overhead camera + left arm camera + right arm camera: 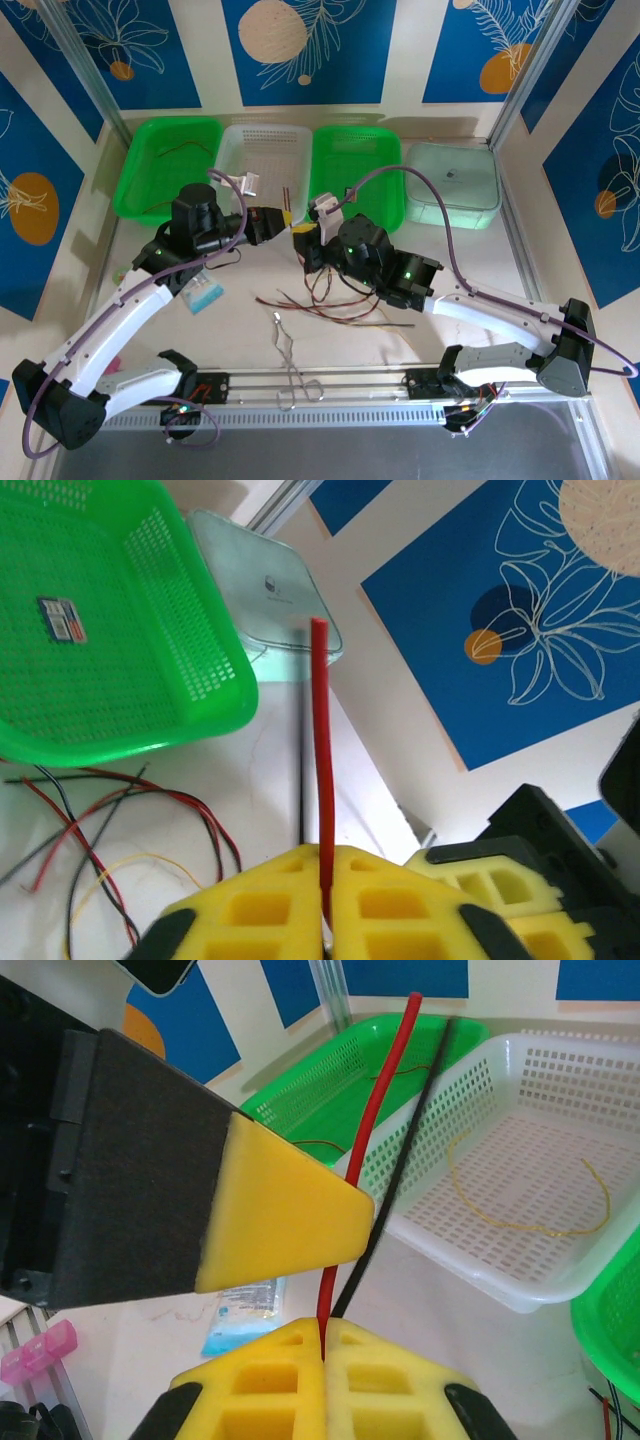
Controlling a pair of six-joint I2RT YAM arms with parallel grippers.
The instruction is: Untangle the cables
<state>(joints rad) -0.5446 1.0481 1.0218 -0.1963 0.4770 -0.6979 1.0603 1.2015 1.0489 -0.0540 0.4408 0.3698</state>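
My left gripper (327,850) is shut on a thin red cable (320,730) that rises straight out of its yellow pads. My right gripper (323,1325) is shut on a red cable (375,1130) too, and a black cable (405,1150) runs close beside it. In the right wrist view a yellow finger (280,1210) of the left gripper sits just left of those two cables. From above, the left gripper (281,221) and right gripper (299,233) meet tip to tip over the table's middle. Loose red, black and yellow cables (330,300) lie tangled in front of them, the same tangle of cables (100,820) showing in the left wrist view.
Along the back stand a green basket (150,165), a white basket (262,150) with a yellow wire (530,1185), another green basket (385,185) and a clear lidded box (455,185). Silver forceps (290,365) lie near the front edge. A blue packet (205,293) lies left.
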